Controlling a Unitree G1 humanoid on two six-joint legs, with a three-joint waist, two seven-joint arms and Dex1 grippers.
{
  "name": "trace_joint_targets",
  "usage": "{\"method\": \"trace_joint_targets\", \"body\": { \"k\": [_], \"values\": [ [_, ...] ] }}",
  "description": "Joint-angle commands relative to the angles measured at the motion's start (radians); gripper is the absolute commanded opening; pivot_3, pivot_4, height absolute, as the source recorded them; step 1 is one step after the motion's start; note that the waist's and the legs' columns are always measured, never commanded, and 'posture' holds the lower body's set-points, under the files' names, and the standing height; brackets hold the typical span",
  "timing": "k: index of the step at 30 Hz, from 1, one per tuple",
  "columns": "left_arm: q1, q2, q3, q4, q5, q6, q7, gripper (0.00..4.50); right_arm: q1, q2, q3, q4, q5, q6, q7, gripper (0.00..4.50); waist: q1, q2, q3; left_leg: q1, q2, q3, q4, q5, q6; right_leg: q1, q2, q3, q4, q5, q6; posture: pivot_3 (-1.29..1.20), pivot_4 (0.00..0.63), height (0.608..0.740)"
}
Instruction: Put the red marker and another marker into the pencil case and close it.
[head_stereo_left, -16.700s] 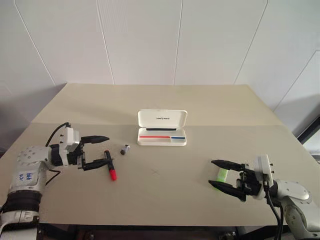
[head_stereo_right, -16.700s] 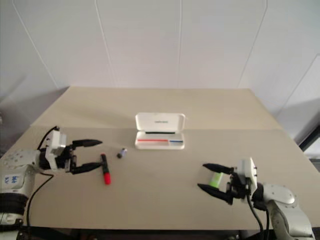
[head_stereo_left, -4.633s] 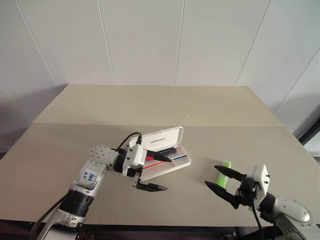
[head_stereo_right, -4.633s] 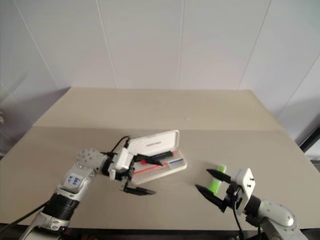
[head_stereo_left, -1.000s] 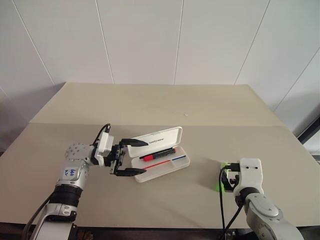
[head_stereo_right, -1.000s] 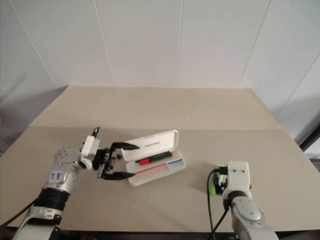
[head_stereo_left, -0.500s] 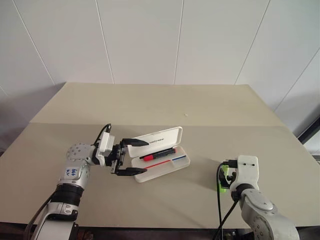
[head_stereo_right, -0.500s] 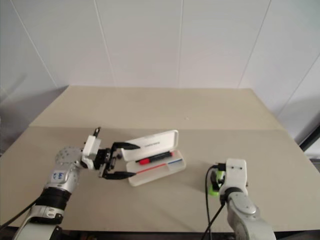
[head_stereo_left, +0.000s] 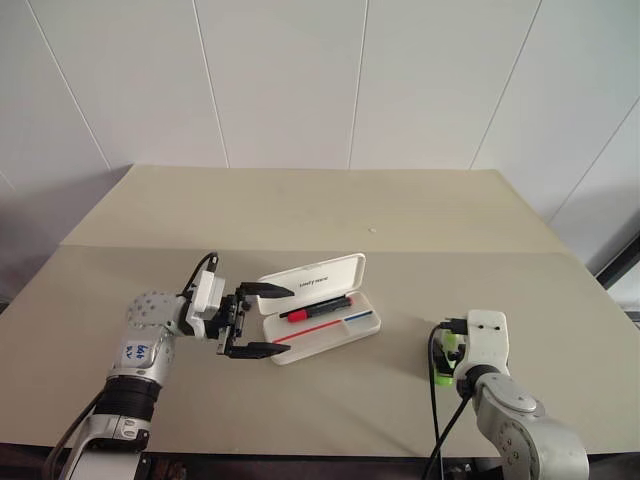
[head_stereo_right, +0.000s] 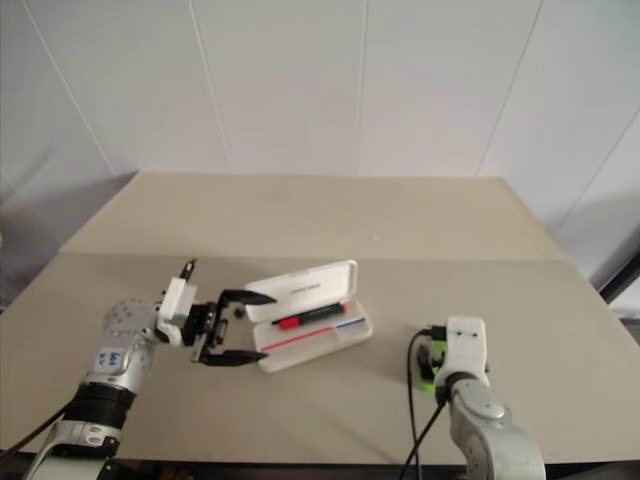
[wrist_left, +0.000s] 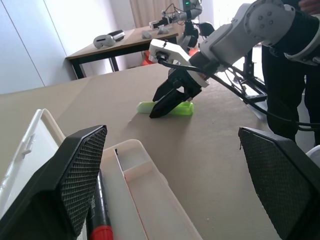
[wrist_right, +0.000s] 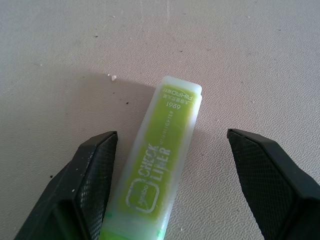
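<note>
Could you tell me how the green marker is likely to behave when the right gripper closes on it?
The green marker looks like a stiff, flat-sided plastic body, so it probably won't roll. Its surface looks smooth and glossy, so it may slip a little. It lies flat between the open fingers of the right gripper and is short, so probably light.

Bright, even, diffuse light fills the scene, with only soft, faint shadows on the table (head_stereo_left: 400, 215); the right eye view looks slightly softer, and the left wrist view blurs close up
</note>
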Motion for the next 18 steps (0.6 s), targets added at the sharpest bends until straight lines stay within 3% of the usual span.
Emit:
{"method": "trace_joint_targets", "body": {
  "k": [1,3,6,12,18],
  "values": [
    [0.015,0.021,0.026,-0.042,-0.021,0.008,-0.009,4.5,0.002,0.009,0.003,0.018,-0.009,0.017,-0.008,4.47,-0.001,0.0,0.0,0.0,0.0,0.0,0.0,0.0,0.0,0.0,0.0,0.0,0.0,0.0,0.0,0.0,0.15,0.74],
    [0.019,0.025,0.029,-0.048,-0.022,0.012,-0.007,4.5,0.001,0.013,0.005,0.024,-0.01,0.02,-0.01,4.47,-0.002,0.0,0.0,0.0,0.0,0.0,0.0,0.0,0.0,0.0,0.0,0.0,0.0,0.0,0.0,0.0,0.15,0.74],
    [0.025,0.03,0.032,-0.057,-0.025,0.015,-0.005,4.5,0.004,0.02,0.002,0.028,-0.009,0.024,-0.012,3.9,-0.001,-0.001,-0.001,0.0,0.0,0.0,0.0,0.0,0.0,0.0,0.0,0.0,0.0,0.0,0.0,0.0,0.15,0.74],
    [0.033,0.036,0.036,-0.073,-0.025,0.026,0.0,4.5,0.008,0.026,-0.001,0.026,-0.006,0.023,-0.007,1.86,0.001,-0.002,-0.002,0.0,0.0,0.0,0.0,0.001,0.0,0.001,0.0,0.0,0.0,0.0,0.0,0.0,0.15,0.74],
    [0.028,0.04,0.045,-0.067,-0.021,0.032,-0.003,4.5,0.004,0.003,0.006,0.025,0.002,0.001,0.021,1.86,0.0,-0.002,-0.002,0.0,0.0,0.0,0.0,0.001,0.0,0.0,0.0,0.0,0.0,0.0,0.0,0.0,0.15,0.74]
  ]
}}
